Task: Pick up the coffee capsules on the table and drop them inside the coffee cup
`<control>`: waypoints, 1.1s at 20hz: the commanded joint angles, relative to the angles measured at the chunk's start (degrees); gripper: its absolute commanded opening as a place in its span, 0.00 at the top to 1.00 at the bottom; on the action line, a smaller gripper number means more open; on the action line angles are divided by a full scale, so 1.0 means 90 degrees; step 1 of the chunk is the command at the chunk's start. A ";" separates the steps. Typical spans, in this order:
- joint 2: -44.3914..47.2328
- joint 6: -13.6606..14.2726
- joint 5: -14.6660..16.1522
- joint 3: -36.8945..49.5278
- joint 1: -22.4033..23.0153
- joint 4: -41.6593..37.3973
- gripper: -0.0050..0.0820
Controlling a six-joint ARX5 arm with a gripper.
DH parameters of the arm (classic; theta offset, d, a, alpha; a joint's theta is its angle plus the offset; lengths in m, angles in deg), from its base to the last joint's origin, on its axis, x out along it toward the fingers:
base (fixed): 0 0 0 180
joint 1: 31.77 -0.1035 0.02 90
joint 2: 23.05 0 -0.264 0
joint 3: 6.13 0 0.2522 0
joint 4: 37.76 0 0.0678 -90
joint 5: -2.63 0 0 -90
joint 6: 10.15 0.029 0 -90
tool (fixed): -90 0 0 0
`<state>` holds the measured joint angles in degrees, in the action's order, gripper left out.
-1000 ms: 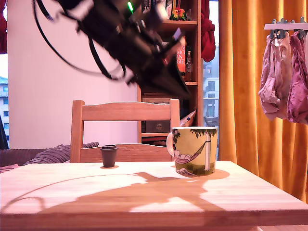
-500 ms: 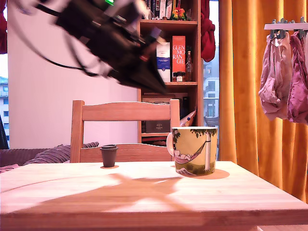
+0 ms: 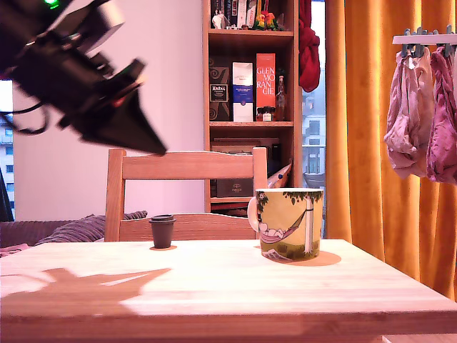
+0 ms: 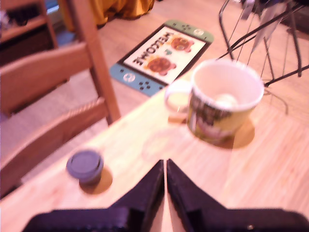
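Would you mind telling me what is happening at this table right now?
A robot arm's gripper, jaws together and empty, hangs above the wooden table. A dark capsule stands on the table, apart from the printed mug. The wrist view shows something pale inside the mug, probably the other capsule.

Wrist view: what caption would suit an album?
Shut tool above the table, dark capsule and mug ahead.

We see a wooden chair [image 3: 184, 193] centre frame behind the sunlit table [image 3: 235, 286], with a bookshelf [image 3: 250, 100] above it against a pale wall [image 3: 171, 71]. Orange curtains [image 3: 371, 121] hang at right, where pink laundry [image 3: 423, 121] dangles; a welcome mat [image 4: 161, 55] lies on the floor.
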<state>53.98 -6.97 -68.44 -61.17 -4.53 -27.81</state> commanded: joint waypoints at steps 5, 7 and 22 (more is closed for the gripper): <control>-0.0284 -0.0019 -0.0138 0.0685 -0.0253 -0.0063 0.97; -0.0291 -0.0017 -0.0172 0.0947 -0.0321 -0.0109 0.97; -0.0311 -0.0022 -0.1207 0.1358 -0.0614 -0.0330 0.97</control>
<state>51.69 -6.99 -79.17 -49.23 -9.82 -30.13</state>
